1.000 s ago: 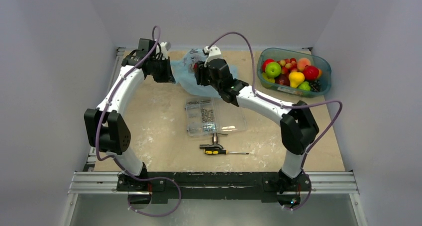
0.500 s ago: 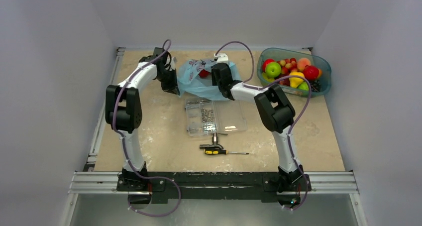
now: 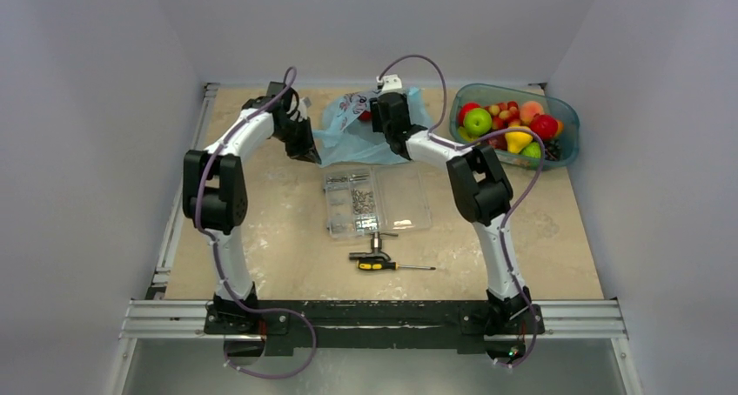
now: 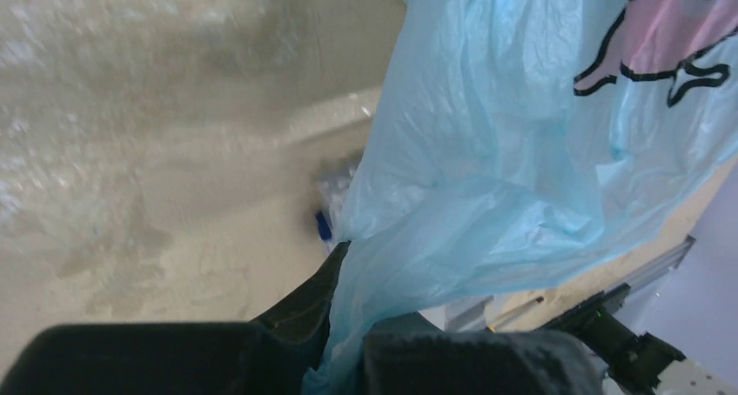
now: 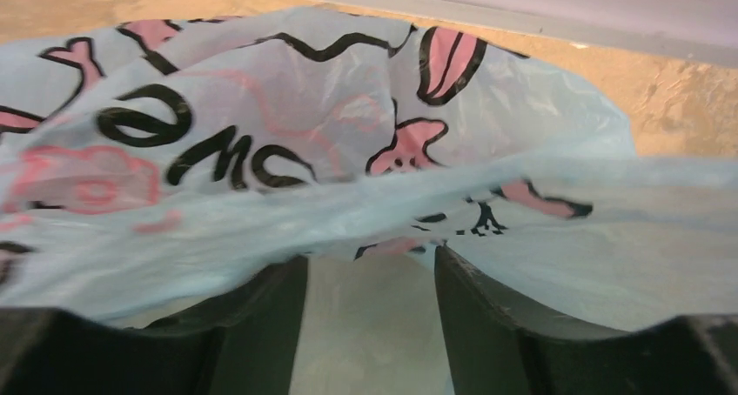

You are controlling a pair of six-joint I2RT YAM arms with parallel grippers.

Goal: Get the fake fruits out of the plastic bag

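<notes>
arms (image 3: 246, 134): white links, black joints | cables (image 3: 416, 56): purple, looping | fingers (image 5: 505, 325): matte black

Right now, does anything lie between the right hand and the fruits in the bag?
Yes. Film of the plastic bag drapes across the open right hand, so the wrist view shows no fruit. From above, a red fruit shows in the bag just beside that hand.

Plastic bag (image 3: 358, 143) behind screw box (image 3: 376, 202), tub (image 3: 566, 110) right, screwdriver (image 3: 378, 264) nearest.
</notes>
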